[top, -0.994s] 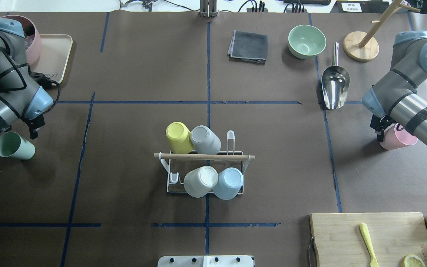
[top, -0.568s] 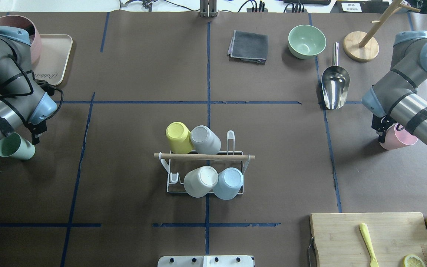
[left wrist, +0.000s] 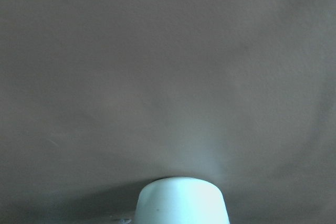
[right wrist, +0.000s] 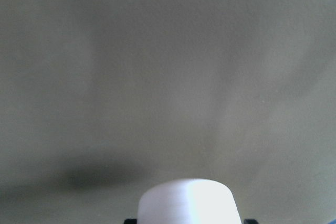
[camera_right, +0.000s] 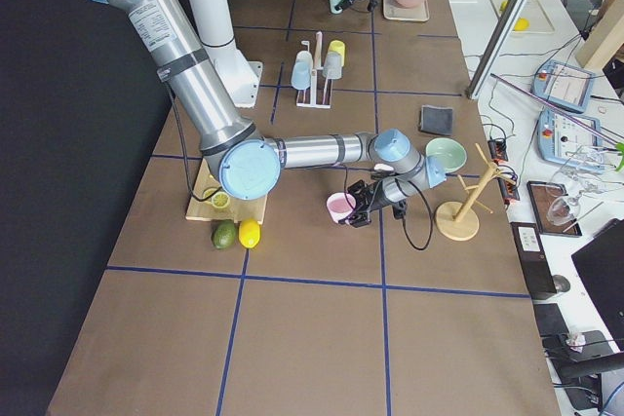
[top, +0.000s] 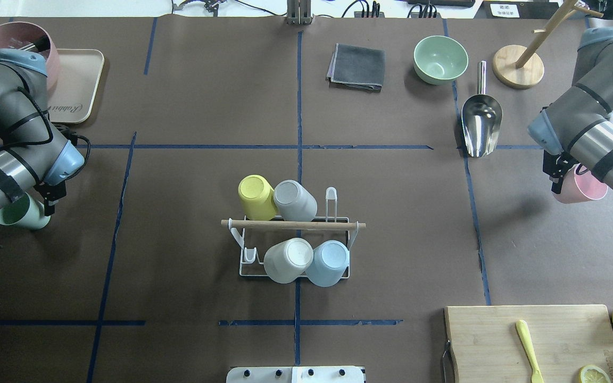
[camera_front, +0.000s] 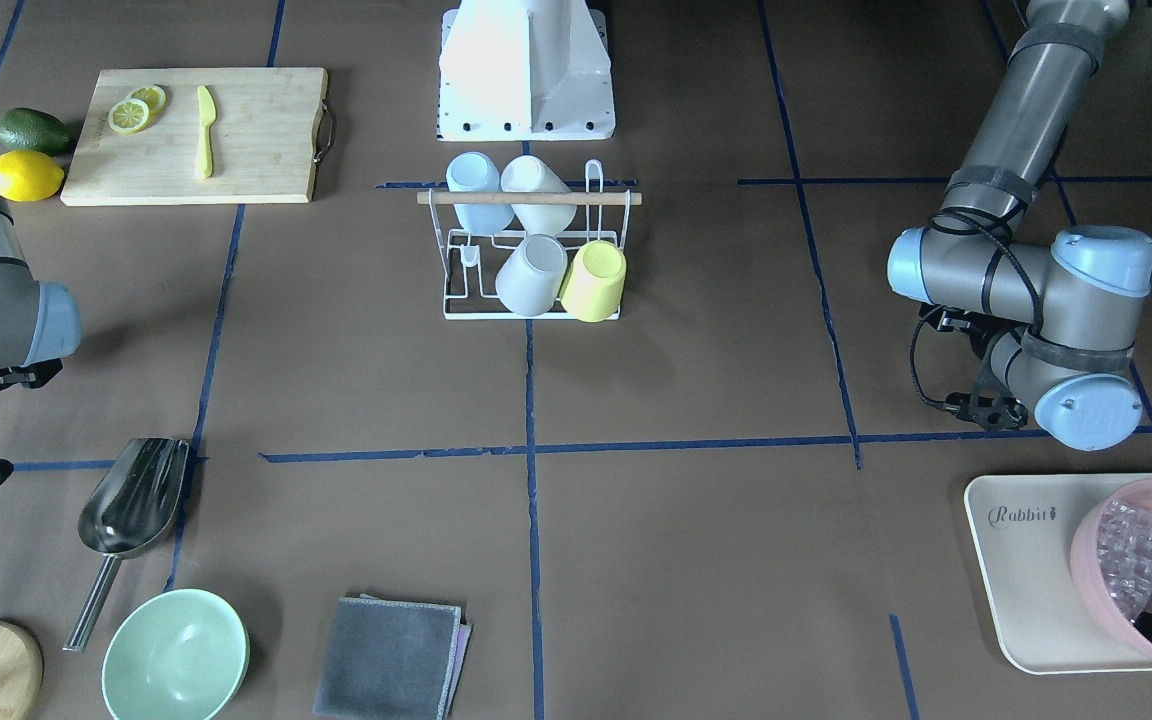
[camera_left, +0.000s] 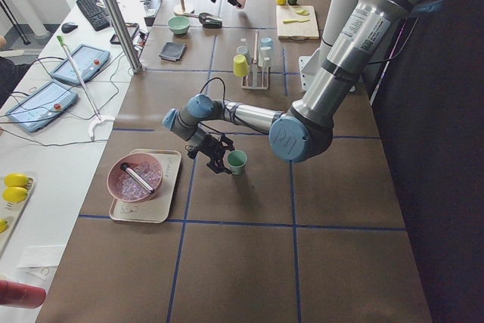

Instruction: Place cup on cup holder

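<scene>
The cup holder (top: 293,224), a white wire rack with a wooden rod, stands mid-table and also shows in the front-facing view (camera_front: 528,198). Several cups hang upside down on it: yellow (top: 256,197), grey (top: 295,200), white (top: 288,259) and light blue (top: 329,262). One prong in each row is free. My left gripper (top: 47,205) is open over an upright green cup (top: 22,215) at the far left; its base shows in the left wrist view (left wrist: 182,203). My right gripper (top: 556,178) is shut on a pink cup (top: 583,187) at the far right; its base shows in the right wrist view (right wrist: 189,203).
A beige tray (top: 80,80) with a pink bowl of ice sits back left. A steel scoop (top: 479,122), green bowl (top: 439,58), grey cloth (top: 357,66) and wooden stand (top: 519,66) are back right. A cutting board (top: 498,340) lies front right.
My right gripper has carried the pink cup a little back and to the right. My left wrist has swung forward and down over the green cup, which now is partly hidden under the arm.
</scene>
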Motion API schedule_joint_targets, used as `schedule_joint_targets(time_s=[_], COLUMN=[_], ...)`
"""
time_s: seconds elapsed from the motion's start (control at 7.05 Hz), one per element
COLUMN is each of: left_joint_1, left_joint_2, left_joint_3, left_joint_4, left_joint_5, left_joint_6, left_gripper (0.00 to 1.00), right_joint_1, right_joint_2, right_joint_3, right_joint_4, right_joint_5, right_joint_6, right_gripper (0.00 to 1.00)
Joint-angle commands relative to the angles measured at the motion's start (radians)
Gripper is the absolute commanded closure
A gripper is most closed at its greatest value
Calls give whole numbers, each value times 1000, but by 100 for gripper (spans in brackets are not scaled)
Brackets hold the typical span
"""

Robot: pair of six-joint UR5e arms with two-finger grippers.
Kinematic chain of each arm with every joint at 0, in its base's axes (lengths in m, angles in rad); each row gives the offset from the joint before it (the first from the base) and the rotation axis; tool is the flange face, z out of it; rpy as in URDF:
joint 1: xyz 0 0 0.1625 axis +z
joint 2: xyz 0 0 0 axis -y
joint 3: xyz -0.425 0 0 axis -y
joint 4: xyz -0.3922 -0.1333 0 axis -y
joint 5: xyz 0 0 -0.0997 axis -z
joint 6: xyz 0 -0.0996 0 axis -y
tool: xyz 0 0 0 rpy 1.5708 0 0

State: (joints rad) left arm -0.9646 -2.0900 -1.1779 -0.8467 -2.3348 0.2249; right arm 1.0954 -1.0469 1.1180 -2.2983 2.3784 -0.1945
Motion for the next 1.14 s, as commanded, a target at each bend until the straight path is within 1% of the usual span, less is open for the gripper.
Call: schedule_joint_targets(time_s=[0.0,0.14,0.28,0.43,0.57,0.71,0.85,0.99], left_joint_1=[10,20,21,24,24,24,23,20], left_joint_2=[5,5,5,7,14,19,19,18], left_joint_3=[1,1,0,1,0,-2,-5,-9], left_joint_4=[12,26,29,31,31,31,46,67], left_joint_5=[-3,-3,-8,-9,-8,-9,-11,-11], left_joint_6=[1,1,1,1,2,40,50,51], left_gripper=[0,0,0,0,14,58,90,98], right_joint_1=[21,62,76,73,52,52,53,54], right_joint_2=[8,11,10,7,14,15,2,4], right_joint_3=[84,148,210,221,221,220,218,220], right_joint_4=[13,16,46,122,220,284,406,480], right_joint_5=[-21,-25,-27,-22,-25,-21,4,21], right_joint_6=[10,13,17,24,39,90,101,109], right_gripper=[97,97,97,97,97,96,97,98])
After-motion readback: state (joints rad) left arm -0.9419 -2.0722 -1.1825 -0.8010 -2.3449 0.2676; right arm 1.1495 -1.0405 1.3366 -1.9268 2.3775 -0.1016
